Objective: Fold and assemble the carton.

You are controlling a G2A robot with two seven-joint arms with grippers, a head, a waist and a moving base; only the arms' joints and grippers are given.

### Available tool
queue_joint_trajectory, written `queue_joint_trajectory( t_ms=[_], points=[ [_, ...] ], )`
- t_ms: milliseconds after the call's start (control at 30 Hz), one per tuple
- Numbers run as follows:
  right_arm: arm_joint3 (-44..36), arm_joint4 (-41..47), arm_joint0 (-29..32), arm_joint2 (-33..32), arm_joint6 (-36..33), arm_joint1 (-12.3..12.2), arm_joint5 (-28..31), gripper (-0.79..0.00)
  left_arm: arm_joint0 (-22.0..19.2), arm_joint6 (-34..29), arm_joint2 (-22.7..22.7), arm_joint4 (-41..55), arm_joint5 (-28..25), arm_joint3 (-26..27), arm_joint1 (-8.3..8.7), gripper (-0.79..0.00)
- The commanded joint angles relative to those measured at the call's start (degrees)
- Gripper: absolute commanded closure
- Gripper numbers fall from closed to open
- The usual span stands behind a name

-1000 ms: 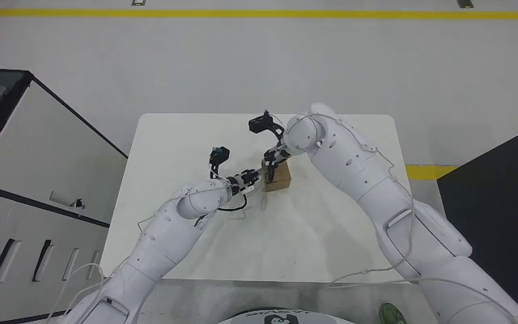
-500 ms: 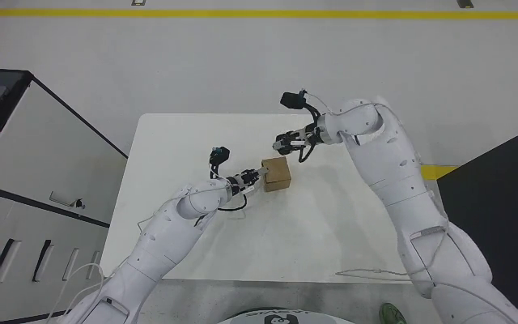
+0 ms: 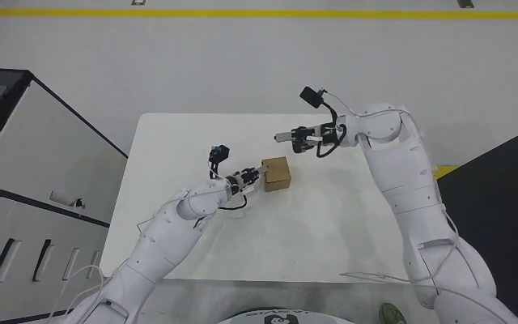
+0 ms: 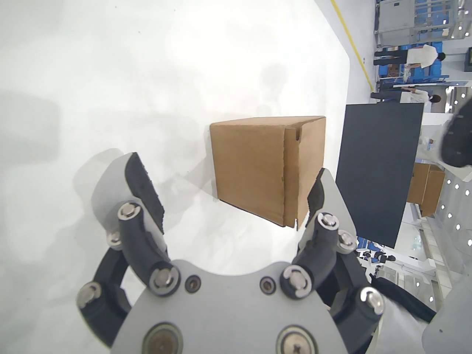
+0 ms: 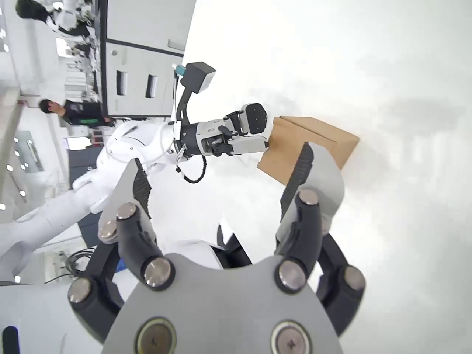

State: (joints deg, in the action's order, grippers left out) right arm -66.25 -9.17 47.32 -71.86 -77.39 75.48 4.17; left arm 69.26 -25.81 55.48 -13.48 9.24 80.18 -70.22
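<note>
The white table bears one small brown carton, standing near its middle, squared into a box with its walls upright and a tucked seam with a small notch on the face turned toward the left wrist camera; it looks like thin corrugated board, so I judge it light and fairly stiff across its panels, yet ready to buckle at the creases and along any loose flap, and likely to slide on the smooth tabletop if pushed from one side only; the safest hold is probably across two opposite walls, close to the corners where the board is strongest, with gentle pressure, or one gripper bracing a wall while the other presses a flap home; nearest the robot, the left gripper sits low at the carton's left side, its fingers spread wide and grasping nothing; one pad lies right at the carton's lower corner, the other stands clear over bare table, and whether that pad truly touches the board I cannot tell; the carton is not between the jaws; farther off, the right gripper hangs beyond the carton toward the table's far side, apart from it, its fingers likewise spread wide and empty, touching neither carton nor table so far as the views show.
</note>
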Motion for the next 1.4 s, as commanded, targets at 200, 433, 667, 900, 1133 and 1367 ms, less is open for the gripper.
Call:
queue_joint_trajectory(
  t_ms=[200, 433, 667, 900, 1133, 1367],
  points=[
    [6.05, 11.60, 0.08, -3.35, -3.17, -0.62, -2.44, -0.785, 2.19, -0.53, 2.39, -4.38, -13.16, 1.21, 1.20, -0.785],
    [6.05, 11.60, 0.08, -3.35, -3.17, -0.62, -2.44, -0.785, 2.39, 2.16, 2.48, -6.20, -14.88, 1.12, 1.22, -0.785],
    [6.05, 11.60, 0.08, -3.35, -3.17, -0.62, -2.44, -0.785, 3.46, 19.42, 1.87, -20.06, -36.28, -4.61, 1.46, -0.785],
    [6.05, 11.60, 0.08, -3.35, -3.17, -0.62, -2.44, -0.785, 3.46, 20.56, 1.60, -21.36, -37.65, -4.96, 1.44, -0.785],
    [6.05, 11.60, 0.08, -3.35, -3.17, -0.62, -2.44, -0.785, 2.89, 24.95, 1.97, -26.64, -41.65, -4.66, 1.59, -0.785],
    [6.05, 11.60, 0.08, -3.35, -3.17, -0.62, -2.44, -0.785, -0.13, 38.39, -0.05, -49.00, -48.86, -10.26, 1.81, -0.785]
  ],
)
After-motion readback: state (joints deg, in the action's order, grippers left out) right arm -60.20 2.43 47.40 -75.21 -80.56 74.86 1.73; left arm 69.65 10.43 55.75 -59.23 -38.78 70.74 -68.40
